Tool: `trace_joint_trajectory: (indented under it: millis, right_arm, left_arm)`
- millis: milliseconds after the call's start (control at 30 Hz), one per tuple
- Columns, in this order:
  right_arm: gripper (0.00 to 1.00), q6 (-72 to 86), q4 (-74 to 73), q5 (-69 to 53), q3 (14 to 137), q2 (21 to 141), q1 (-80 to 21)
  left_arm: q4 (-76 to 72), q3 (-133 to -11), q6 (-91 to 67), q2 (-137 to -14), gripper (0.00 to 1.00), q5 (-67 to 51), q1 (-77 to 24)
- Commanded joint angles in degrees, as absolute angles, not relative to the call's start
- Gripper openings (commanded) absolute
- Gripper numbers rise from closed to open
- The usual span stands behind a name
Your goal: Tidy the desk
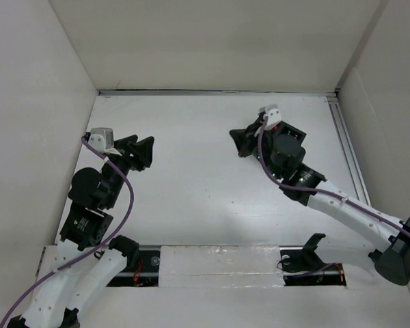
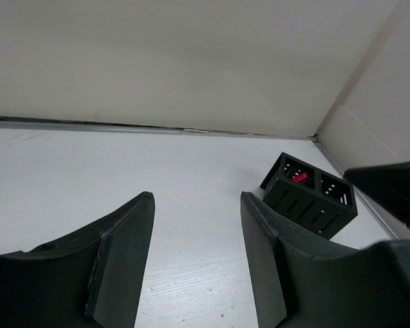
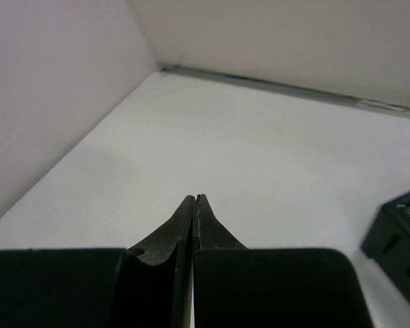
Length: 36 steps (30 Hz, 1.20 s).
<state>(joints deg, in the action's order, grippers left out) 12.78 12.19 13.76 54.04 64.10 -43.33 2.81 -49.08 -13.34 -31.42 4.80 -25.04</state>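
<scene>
- The worktop [image 1: 191, 198] is a broad, flat, matte white surface that fills the space between the white wall panels. A metal rail [image 1: 347, 147] runs down its right side.
- By the look of it, it is stiff, heavy and fixed. It is something to work on, not something to pick up, and the matte face should give resting things a fair hold against sliding.
- The only loose thing in sight is a small black box [image 2: 311, 195] with compartments. It sits on the right part of the worktop towards the back, near the rail and just beside the right arm [image 1: 342, 205].
- The box holds a few small items, one of them red, but they are too small to name.
- The box looks like light, rigid plastic. The best hold is probably over an outer wall or a divider, pinched from above so it stays level and does not spill.
- The left jaws, at the end of the left arm [image 1: 96, 191], stand half open with nothing between them. Only bare worktop shows through the gap.
- The right jaws are pressed flat together and hold nothing. They point towards the back left corner, with the box off to their right and apart from them.
- Neither pair touches the surface.
</scene>
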Motion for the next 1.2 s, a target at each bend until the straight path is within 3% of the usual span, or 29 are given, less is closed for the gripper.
trace_joint_trajectory:
  millis: [0,167,267,300,400,500,1167]
  right_arm:
    - [0.00,10.9,14.7,1.0,52.0,64.7,-47.6]
    - [0.03,10.1,15.7,-7.5,48.4,66.9,-53.7]
    - [0.20,10.0,15.2,-8.3,46.7,70.1,-56.2]
    - [0.30,10.5,16.1,-7.8,46.0,71.0,-56.2]
    - [0.44,12.0,17.7,-8.0,44.4,74.8,-57.0]
    - [0.51,12.2,18.9,-9.2,44.6,79.2,-57.0]
    - [0.52,11.9,17.8,-4.9,45.5,83.0,-57.5]
  left_arm:
    - [0.4,-48.4,-13.2,-30.6,0.51,5.9,-25.2]
    - [0.4,-48.5,-13.3,-31.3,0.52,6.2,-25.2]
    - [0.4,-48.5,-13.4,-31.7,0.53,5.9,-25.2]
    - [0.4,-48.4,-13.3,-31.7,0.53,5.7,-25.2]
    - [0.4,-48.5,-13.3,-32.3,0.53,6.0,-25.2]
    - [0.4,-48.4,-13.2,-32.6,0.53,5.5,-25.2]
    - [0.4,-48.3,-12.4,-33.3,0.52,4.3,-25.2]
